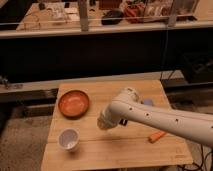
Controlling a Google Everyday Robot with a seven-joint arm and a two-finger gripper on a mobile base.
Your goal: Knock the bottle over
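Observation:
My white arm reaches in from the right over the wooden table (100, 155). Its gripper (106, 121) hangs at the arm's left end, above the middle of the table, right of the bowl and up-right of the white cup (68, 139). I cannot make out the cream-beige bottle; it may be hidden behind the arm or gripper. A small dark part (123, 121) shows just right of the gripper.
An orange-brown bowl (74, 103) sits at the table's left rear. A small orange object (156, 136) lies at the front right. A bluish item (148, 102) peeks out behind the arm. A dark counter with a cluttered shelf stands behind the table.

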